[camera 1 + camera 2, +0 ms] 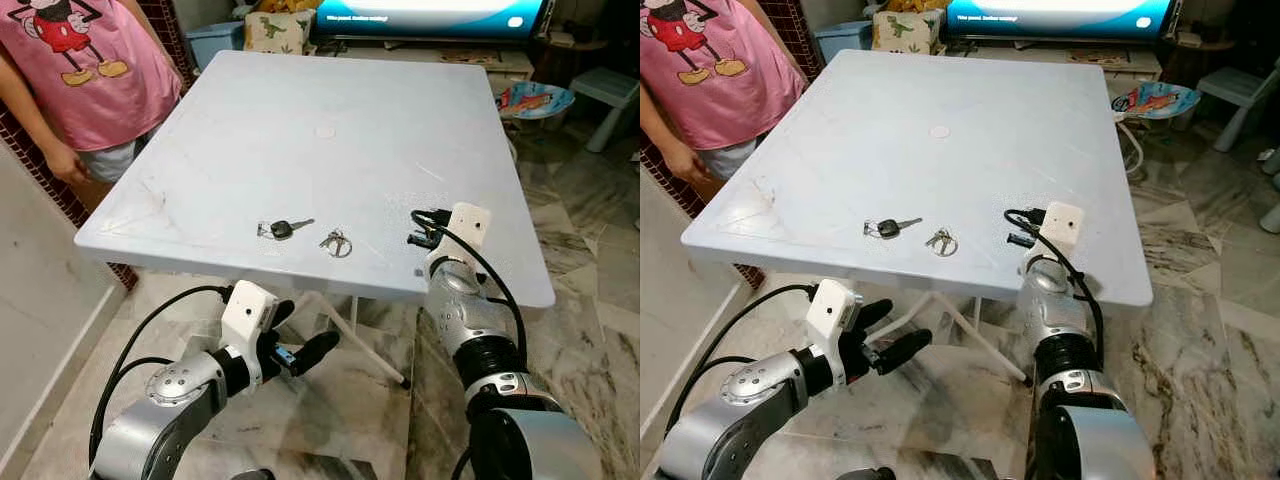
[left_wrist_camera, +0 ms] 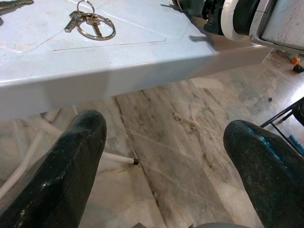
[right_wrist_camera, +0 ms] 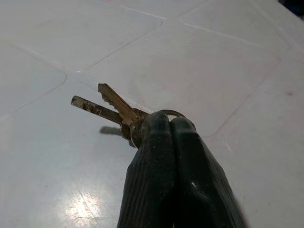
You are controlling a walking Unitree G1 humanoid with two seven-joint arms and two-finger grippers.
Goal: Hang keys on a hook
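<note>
Clamping keys (image 3: 114,110) | right end effector (image 3: 168,124) above table (image 1: 300,130); left end effector (image 1: 300,356) apart, low

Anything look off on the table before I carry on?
Nothing looks damaged or spilled. Two key sets lie flat on the table near its front edge: a black-headed key and a ring of keys. The right pincer is shut on a third bunch above the tabletop; the left pincer hangs open below the edge.

On the worktop (image 1: 330,110) near its front edge we see a car key (image 1: 283,229), with a key bunch (image 1: 337,243) to its right.
</note>
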